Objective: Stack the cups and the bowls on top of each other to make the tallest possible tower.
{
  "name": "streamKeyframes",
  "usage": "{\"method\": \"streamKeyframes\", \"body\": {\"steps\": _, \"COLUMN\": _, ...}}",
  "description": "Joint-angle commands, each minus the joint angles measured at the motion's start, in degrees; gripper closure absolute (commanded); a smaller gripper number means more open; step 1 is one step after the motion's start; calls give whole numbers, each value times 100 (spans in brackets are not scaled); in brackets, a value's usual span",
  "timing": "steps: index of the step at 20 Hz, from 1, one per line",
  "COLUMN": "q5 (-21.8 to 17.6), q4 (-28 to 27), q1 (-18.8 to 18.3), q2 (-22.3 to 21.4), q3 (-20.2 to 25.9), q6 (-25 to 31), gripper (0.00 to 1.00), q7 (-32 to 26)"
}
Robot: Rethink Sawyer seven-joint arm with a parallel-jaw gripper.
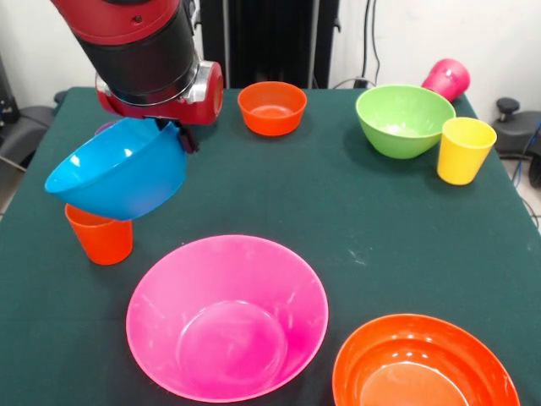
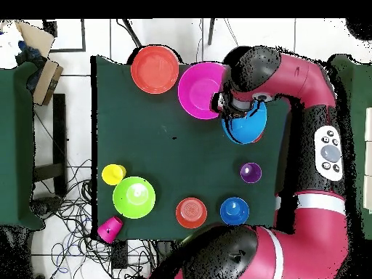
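Gripper (image 1: pixel 173 127) clamps the right rim of the medium blue bowl (image 1: pixel 118 173), holding it tilted, mouth up and to the left, directly above the orange cup (image 1: pixel 100 237); bowl's underside looks to touch the cup's rim, contact uncertain. Pink bowl (image 1: pixel 226 315) sits upright near the front edge, large orange bowl (image 1: pixel 423 365) just beside it. Small orange bowl (image 1: pixel 271 107) stands at the far side. Green bowl (image 1: pixel 404 119) is near the yellow cup (image 1: pixel 464 150); magenta cup (image 1: pixel 447 79) lies on its side at the far corner. In the overhead view, purple cup (image 2: pixel 251 172) and small blue bowl (image 2: pixel 235 211) stand apart on the green table (image 2: pixel 167 145).
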Motion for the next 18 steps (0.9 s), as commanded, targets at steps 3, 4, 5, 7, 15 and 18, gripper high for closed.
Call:
{"method": "streamKeyframes", "body": {"steps": 3, "q5": -273, "q4": -161, "q1": -129, "q2": 168, "q3": 543, "q6": 568, "gripper": 100, "q7": -1760}}
{"method": "streamKeyframes", "body": {"steps": 4, "q5": -268, "q4": -165, "q1": -164, "q2": 174, "q3": 558, "q6": 558, "gripper": 100, "q7": -1788}}
{"method": "streamKeyframes", "body": {"steps": 5, "q5": -264, "q4": -169, "q1": -198, "q2": 179, "q3": 573, "q6": 547, "gripper": 100, "q7": -1815}}
{"method": "streamKeyframes", "body": {"steps": 7, "q5": -268, "q4": -18, "q1": -268, "q2": 122, "q3": 594, "q6": 390, "gripper": 100, "q7": -1874}}
{"method": "streamKeyframes", "body": {"steps": 15, "q5": -285, "q4": 367, "q1": -499, "q2": -42, "q3": 682, "q6": 106, "gripper": 100, "q7": -1998}}
{"method": "streamKeyframes", "body": {"steps": 18, "q5": -339, "q4": 381, "q1": -543, "q2": -70, "q3": 684, "q6": 106, "gripper": 100, "q7": -2035}}
